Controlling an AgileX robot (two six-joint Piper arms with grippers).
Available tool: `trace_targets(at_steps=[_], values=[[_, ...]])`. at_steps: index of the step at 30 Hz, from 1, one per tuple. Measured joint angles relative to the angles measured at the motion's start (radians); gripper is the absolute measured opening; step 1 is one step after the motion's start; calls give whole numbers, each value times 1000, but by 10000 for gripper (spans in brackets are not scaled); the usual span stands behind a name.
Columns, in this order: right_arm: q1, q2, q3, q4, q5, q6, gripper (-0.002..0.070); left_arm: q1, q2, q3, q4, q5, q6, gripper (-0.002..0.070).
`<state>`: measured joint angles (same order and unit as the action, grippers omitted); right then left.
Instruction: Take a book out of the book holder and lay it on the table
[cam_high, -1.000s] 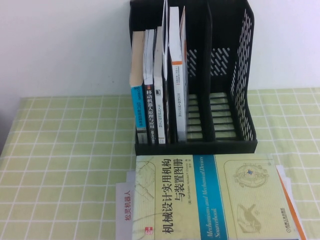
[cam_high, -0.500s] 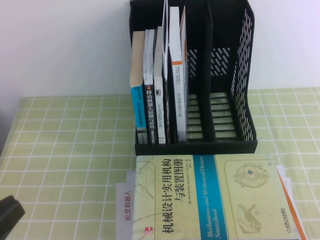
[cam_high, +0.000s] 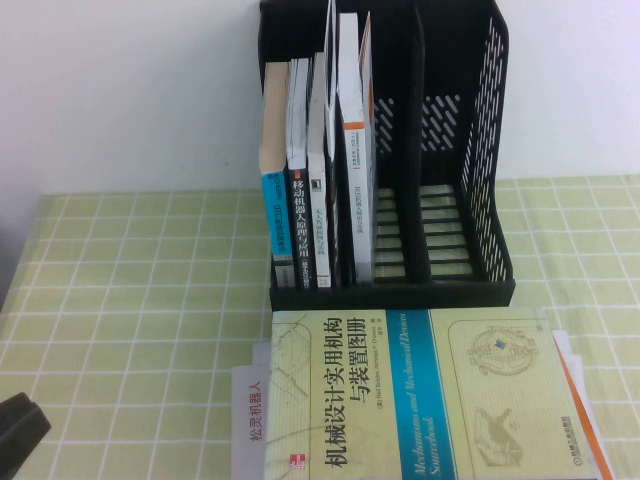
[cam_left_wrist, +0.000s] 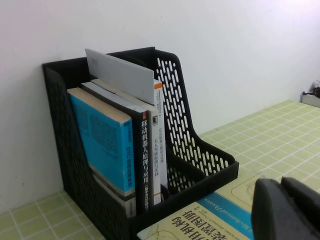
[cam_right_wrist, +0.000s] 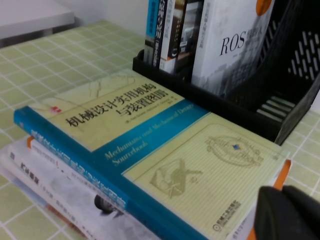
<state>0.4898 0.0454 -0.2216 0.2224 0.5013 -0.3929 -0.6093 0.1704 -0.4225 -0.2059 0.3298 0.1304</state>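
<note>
The left pincer, at 8 o'clock, looks closed; the right pincer is closed, empty. The book lies flat atop other books on the bench, fronting the book holder at 12 o'clock; a stray brush could slide it off.

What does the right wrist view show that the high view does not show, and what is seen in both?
Only the right wrist view: the white ROS book's front cover, the blue spine edge of the book, and the shut right gripper near its corner.
Only the high view: the left gripper low at the left edge.
Both: the one empty slot of the book holder, and the book lying flat on other books, before the holder, on the table.
</note>
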Motion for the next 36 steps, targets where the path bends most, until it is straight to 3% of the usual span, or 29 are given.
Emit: trace_targets(at_steps=[6, 9, 16, 19, 22, 28, 36], values=[[0, 0, 22, 2, 24, 0, -2, 0, -27, 13, 0, -3, 2, -3], [0, 0, 27, 2, 38, 0, -2, 47, -75, 38, 0, -12, 4, -3], [0, 0, 30, 6, 69, 0, -2, 342, -131, 126, 161, -88, -25, -3], [0, 0, 30, 7, 76, 0, -2, 474, -132, 204, 134, -90, -80, -3], [0, 0, 30, 7, 76, 0, -2, 558, -132, 292, 65, -90, -119, -3], [0, 0, 30, 7, 78, 0, -2, 600, -164, 441, 28, -68, -130, -3], [0, 0, 30, 8, 84, 0, -2, 600, -182, 445, 30, 22, -130, -3]])
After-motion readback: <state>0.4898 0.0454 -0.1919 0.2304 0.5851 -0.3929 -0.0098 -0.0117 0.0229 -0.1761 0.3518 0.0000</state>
